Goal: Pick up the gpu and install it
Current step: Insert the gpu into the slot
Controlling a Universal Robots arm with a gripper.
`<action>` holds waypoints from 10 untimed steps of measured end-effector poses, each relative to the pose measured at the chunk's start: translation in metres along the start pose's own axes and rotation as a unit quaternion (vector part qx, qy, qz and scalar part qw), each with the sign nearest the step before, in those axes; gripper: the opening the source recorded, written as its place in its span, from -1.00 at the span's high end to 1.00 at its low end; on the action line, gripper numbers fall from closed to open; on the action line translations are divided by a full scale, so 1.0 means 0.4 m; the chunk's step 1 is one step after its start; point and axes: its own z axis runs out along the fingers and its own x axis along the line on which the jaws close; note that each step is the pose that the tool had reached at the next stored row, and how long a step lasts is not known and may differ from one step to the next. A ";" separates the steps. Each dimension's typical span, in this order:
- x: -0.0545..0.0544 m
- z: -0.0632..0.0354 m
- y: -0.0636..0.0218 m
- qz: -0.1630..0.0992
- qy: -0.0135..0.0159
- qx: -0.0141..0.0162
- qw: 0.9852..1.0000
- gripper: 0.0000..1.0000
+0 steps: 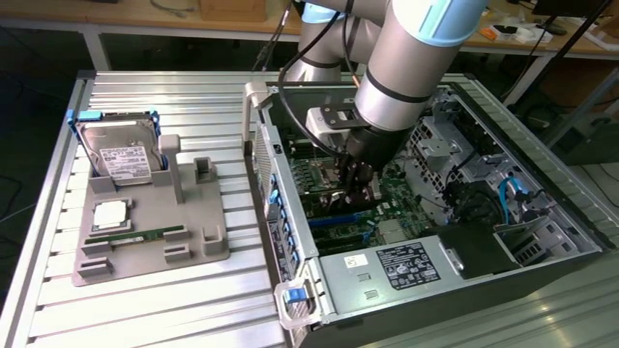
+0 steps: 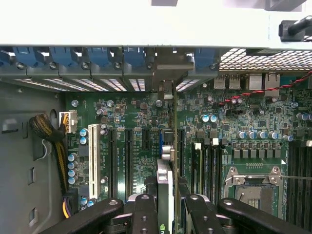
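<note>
My gripper [image 1: 355, 176] is down inside the open computer case [image 1: 503, 286], over the green motherboard [image 1: 334, 177]. In the wrist view the gpu [image 2: 166, 187] appears edge-on, a thin card standing upright between my black fingers [image 2: 146, 214], with the gripper [image 2: 169, 212] shut on it. Its silver end bracket [image 2: 168, 68] sits against the row of blue rear slot clips [image 2: 100, 56]. The card's lower edge runs along the black expansion slots [image 2: 146, 139]; I cannot tell whether it is seated in one.
A grey holder tray [image 1: 208, 250] on the slatted table at the exterior view's left carries a silver hard drive [image 1: 121, 156], a CPU [image 1: 109, 214] and a narrow green RAM stick [image 1: 140, 235]. The CPU socket [image 2: 253, 187], a yellow-black cable bundle [image 2: 51, 139] and the power supply [image 1: 396, 264] surround the slots.
</note>
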 end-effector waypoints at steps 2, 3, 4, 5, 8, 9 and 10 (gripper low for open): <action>0.000 0.001 0.000 0.000 0.000 0.000 1.000 0.47; 0.000 0.002 0.000 0.000 0.000 0.000 1.000 0.47; 0.000 0.004 0.000 0.000 0.000 0.000 1.000 0.47; 0.000 0.005 0.000 0.000 0.000 0.000 1.000 0.47; 0.000 0.007 0.000 0.000 0.000 0.000 1.000 0.47; 0.000 0.008 0.000 0.000 0.000 0.000 1.000 0.47; 0.000 0.009 0.000 0.000 0.000 0.000 1.000 0.47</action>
